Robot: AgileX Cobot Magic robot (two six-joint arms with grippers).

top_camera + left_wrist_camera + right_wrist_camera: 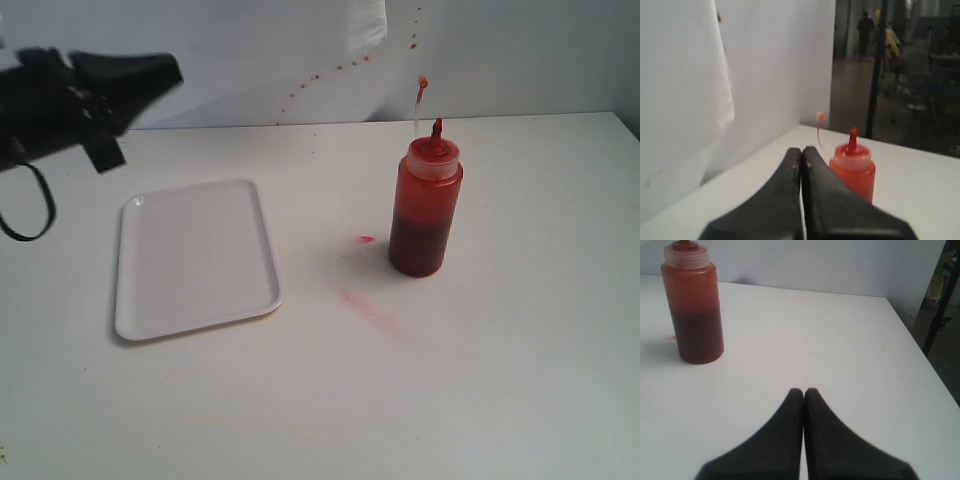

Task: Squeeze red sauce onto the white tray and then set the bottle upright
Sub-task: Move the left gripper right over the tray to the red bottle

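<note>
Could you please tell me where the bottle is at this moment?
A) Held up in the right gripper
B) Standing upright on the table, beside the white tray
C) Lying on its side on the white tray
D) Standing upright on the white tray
B: the bottle stands upright on the table, to the right of the white tray in the exterior view and apart from its rim.

Three cameras, one shared bottle (425, 205).
Exterior looks down from the front edge of the desk (500, 380) towards the back; left wrist skims low from the back-left corner; right wrist sits near, facing the back edge.
</note>
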